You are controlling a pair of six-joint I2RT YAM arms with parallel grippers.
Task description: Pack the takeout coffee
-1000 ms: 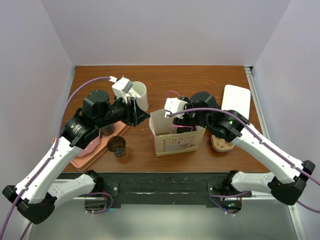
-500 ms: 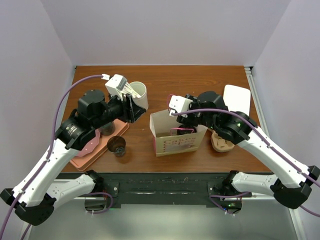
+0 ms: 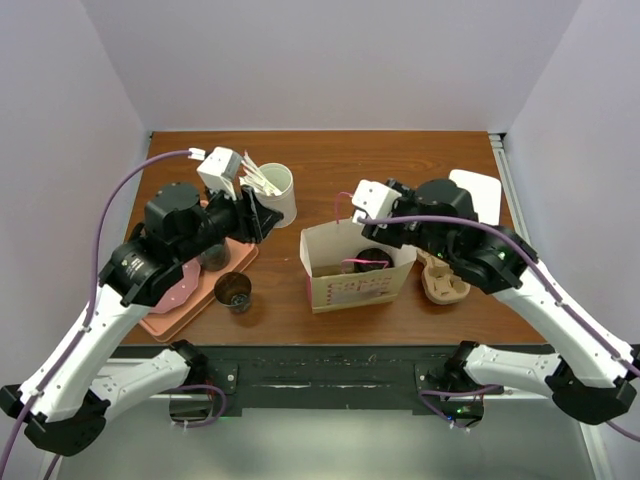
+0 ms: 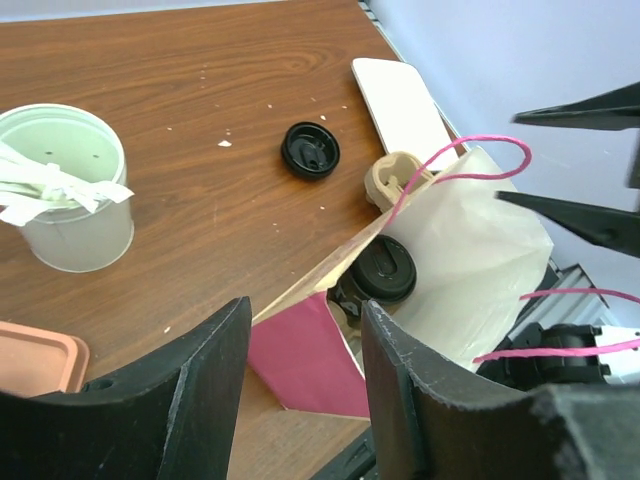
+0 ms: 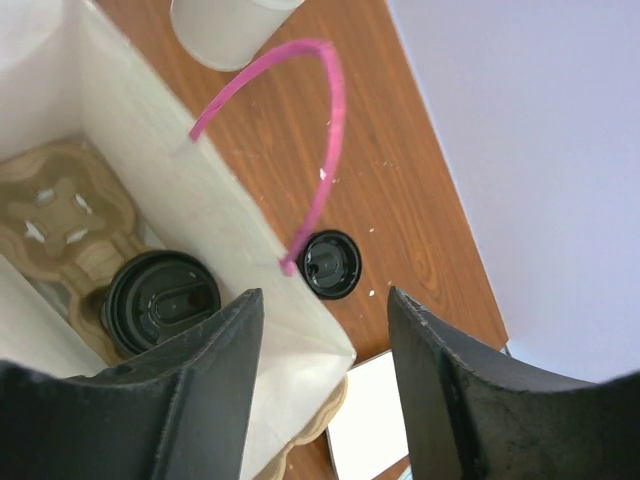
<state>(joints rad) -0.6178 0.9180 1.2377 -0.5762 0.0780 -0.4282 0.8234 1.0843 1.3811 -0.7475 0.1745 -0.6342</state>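
The coffee (image 5: 160,300) is a short, dark cup under a round black lid with a raised oval in its middle. It stands upright inside the paper bag (image 3: 350,288), seated in one pocket of a tan pulp holder (image 5: 55,205) on the bag's floor. The right arm reaches in from the right of the bag with its wrist raised above the bag's far right corner. The right pincer (image 5: 325,295) points more sideways than down above the bag, released and empty, and the cup sits below and a little to one side of its fingers, apart from them. The left arm is bent high to the left of the bag. The left pincer (image 4: 305,305) is about half open, holds nothing and faces the bag's open mouth, with the cup well beyond its tips. On the desk (image 3: 330,160) behind the bag lies a loose black lid (image 4: 310,150), and to the bag's left stands a white cup (image 3: 278,190) of stirrers.
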